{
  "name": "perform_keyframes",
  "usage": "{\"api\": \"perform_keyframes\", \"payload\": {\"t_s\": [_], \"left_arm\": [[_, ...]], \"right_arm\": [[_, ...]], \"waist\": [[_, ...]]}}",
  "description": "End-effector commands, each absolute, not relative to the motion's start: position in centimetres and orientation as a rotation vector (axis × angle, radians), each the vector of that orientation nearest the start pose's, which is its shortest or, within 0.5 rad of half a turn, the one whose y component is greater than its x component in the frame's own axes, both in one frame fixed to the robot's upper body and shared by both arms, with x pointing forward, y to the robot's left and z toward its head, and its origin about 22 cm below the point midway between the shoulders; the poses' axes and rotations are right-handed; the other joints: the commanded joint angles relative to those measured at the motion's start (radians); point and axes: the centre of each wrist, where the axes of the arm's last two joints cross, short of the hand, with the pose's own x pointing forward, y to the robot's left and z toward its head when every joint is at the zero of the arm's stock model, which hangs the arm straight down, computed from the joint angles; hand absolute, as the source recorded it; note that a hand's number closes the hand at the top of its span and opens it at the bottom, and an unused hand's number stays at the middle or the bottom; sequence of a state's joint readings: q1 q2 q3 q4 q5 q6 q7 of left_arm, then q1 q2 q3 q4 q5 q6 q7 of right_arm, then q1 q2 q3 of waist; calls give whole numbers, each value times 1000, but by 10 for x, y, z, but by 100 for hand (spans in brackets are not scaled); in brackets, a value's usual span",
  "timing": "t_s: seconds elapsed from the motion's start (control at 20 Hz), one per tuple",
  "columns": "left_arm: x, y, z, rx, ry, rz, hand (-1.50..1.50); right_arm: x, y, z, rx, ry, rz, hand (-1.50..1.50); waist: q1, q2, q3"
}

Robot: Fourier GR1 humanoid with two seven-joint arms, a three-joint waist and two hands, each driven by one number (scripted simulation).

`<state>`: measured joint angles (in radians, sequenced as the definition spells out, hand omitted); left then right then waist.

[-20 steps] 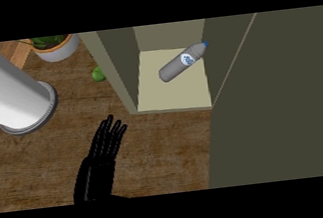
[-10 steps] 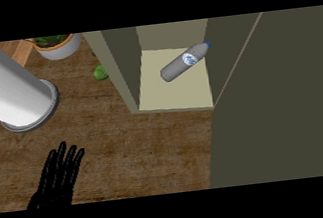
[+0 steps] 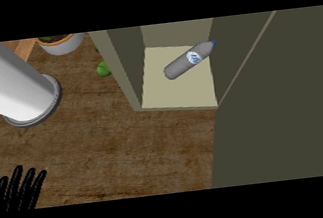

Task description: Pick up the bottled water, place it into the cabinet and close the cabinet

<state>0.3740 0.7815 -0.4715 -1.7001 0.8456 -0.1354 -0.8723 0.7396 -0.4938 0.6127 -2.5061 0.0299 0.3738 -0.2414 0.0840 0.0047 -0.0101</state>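
The bottled water (image 3: 187, 61) lies on its side inside the cabinet (image 3: 126, 64), on the pale shelf floor (image 3: 181, 91), at about one o'clock from the middle of the view. Its blue cap points toward two o'clock, close to the cabinet's right inner wall, and its grey base points toward eight o'clock. No hand touches it.

The cabinet stands open: its door (image 3: 283, 107) fills the right side of the view from two o'clock down to five o'clock, swung out over the bench (image 3: 125, 150), with the shelf opening visible between the door's edge and the cabinet's left wall.

The left hand (image 3: 16, 194) shows at the lower left edge, at about seven o'clock, well apart from the cabinet. Only its fingers (image 3: 18, 182) are in view; they are straight, slightly spread and hold nothing. The right hand shows nowhere in the view.

At ten o'clock a large white cylinder (image 3: 5, 83) stands on a grey round base on the wooden bench. At eleven o'clock a potted plant (image 3: 62, 43) sits at the top edge, and a small green object (image 3: 103, 70) lies just beside the cabinet's left wall.
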Motion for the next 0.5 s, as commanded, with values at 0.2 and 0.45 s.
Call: {"api": "perform_keyframes", "payload": {"t_s": [0.2, 0.45], "left_arm": [[116, 346, -1, -508, -1853, 51, -150], [119, 359, 7, -491, -1849, 36, -150]], "right_arm": [[70, -184, 145, 757, -1744, 1013, 150], [80, -178, 143, 757, -1700, 1071, 150]], "waist": [[56, 16, -5], [68, 18, -8]]}}
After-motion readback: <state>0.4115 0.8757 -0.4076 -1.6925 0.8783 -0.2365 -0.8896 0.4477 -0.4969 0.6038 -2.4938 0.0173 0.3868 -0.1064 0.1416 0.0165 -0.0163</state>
